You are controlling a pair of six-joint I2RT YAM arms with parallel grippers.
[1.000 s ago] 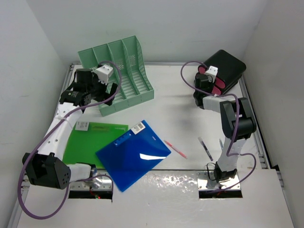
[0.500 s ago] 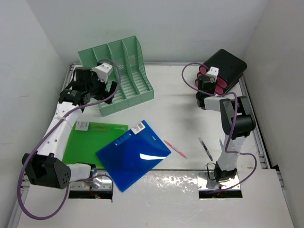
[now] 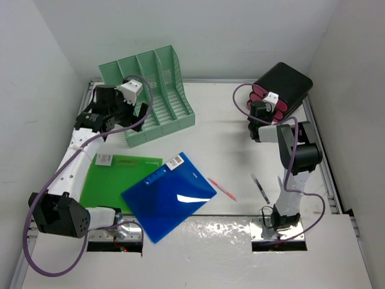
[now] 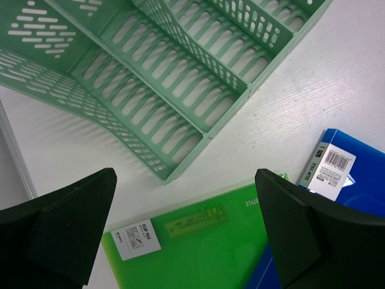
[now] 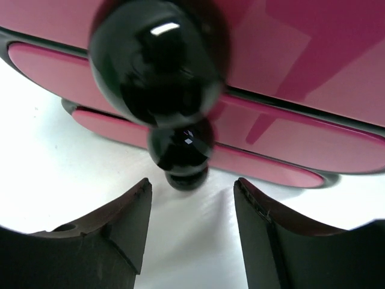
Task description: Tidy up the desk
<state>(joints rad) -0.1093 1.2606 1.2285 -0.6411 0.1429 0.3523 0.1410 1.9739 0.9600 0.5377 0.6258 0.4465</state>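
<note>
Desk (image 3: pixel 234 158) white, rail-edged, boxed by plain white walls (image 3: pixel 210 36); left pincer (image 4: pixel 183 177) gapes wide, right pincer (image 5: pixel 191 186) is part open.

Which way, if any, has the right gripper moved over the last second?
Yes: the right gripper moved slightly down, in front of the pink front of the drawer box.

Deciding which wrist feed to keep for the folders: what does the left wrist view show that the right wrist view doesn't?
Only the left wrist view: the mint-green file rack, the green folder, and a corner of the blue folder with its barcode label. Only the right wrist view: the pink drawer fronts with black round knobs, very close. Both: the white desk, plus spread black fingers holding nothing, the left fingers and the right fingers.
</note>
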